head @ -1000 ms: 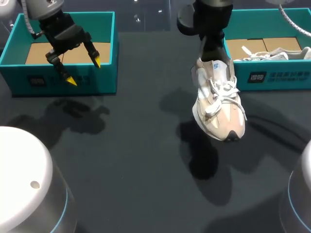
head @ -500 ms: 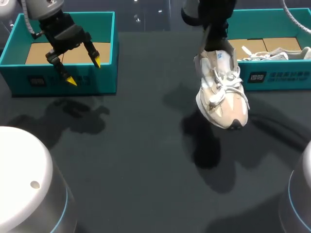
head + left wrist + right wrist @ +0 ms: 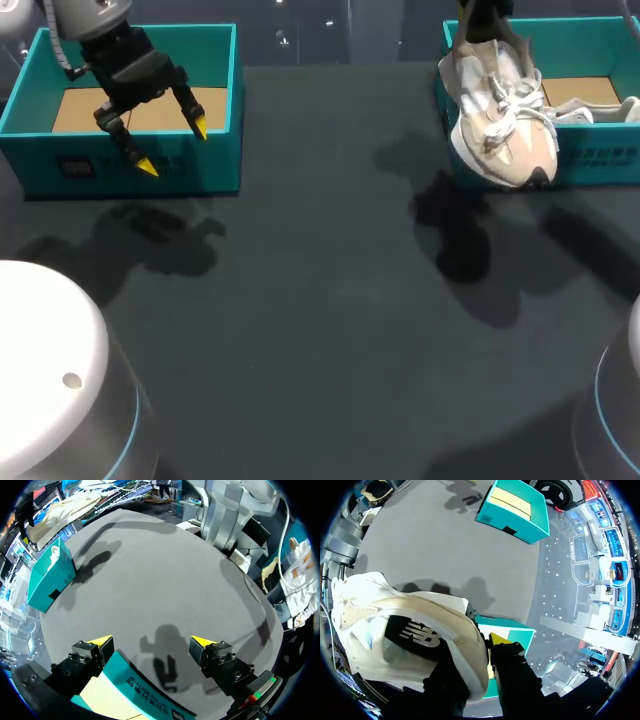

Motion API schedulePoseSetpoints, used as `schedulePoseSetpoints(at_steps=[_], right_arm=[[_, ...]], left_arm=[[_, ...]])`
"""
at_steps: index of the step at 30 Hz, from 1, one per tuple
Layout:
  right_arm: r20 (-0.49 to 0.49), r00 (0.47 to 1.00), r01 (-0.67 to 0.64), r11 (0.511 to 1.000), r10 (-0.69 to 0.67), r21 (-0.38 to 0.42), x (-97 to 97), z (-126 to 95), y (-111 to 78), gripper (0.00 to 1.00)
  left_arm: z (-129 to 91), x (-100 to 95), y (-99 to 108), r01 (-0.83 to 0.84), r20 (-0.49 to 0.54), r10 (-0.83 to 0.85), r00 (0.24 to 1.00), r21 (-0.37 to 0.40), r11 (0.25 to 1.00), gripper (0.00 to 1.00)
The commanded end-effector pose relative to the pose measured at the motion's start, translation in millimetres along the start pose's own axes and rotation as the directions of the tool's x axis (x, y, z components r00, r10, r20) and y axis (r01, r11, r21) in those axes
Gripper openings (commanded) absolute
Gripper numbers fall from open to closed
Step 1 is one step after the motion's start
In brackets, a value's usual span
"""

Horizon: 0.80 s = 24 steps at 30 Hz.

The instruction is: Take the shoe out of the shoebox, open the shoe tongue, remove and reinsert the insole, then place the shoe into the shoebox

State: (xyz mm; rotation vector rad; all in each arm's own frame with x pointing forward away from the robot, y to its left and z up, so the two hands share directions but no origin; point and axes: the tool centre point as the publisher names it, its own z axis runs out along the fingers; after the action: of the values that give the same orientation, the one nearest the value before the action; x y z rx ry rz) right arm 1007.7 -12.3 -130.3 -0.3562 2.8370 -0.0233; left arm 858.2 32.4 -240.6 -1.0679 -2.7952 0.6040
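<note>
Carried rightward, the shoe (image 3: 500, 120) hangs by the shoebox (image 3: 600, 40), upper right, gripped by the right fingers (image 3: 498, 641); the left fingers (image 3: 147, 167) spread open over a second box (image 3: 40, 160), upper left.

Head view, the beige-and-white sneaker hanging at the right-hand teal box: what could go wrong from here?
1. The beige-and-white lace-up sneaker hangs toe-down across the front wall of the teal cardboard shoebox; lowered here, its toe could catch that wall.
2. A second white shoe lies inside, so space looks tight.
3. The right tool pinches only the heel collar; the sneaker might swing or slip.
</note>
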Motion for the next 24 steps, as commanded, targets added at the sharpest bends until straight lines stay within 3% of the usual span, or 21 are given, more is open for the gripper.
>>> schedulePoseSetpoints(at_steps=[1,8,16,24], right_arm=[[-0.042,0.999,-0.015,1.000,0.014,-0.024,-35.2,16,-26.7,0.00],[-0.043,0.996,-0.082,0.997,0.082,0.001,-60.3,33,-78.4,0.00],[-0.037,0.993,-0.112,0.992,0.114,0.054,-78.3,35,-118.2,0.00],[-0.042,0.990,-0.128,0.989,0.131,0.073,-83.0,32,-127.1,0.00]], left_arm=[[0,0.8,0,0.000,0.000,0.000,1.000,-0.002,1.000,1.00],[0,0.8,0,0.000,0.000,0.000,1.000,-0.002,1.000,1.00],[0,0.8,0,0.000,0.000,0.000,1.000,-0.002,1.000,1.00],[0,0.8,0,0.000,0.000,0.000,1.000,-0.002,1.000,1.00]])
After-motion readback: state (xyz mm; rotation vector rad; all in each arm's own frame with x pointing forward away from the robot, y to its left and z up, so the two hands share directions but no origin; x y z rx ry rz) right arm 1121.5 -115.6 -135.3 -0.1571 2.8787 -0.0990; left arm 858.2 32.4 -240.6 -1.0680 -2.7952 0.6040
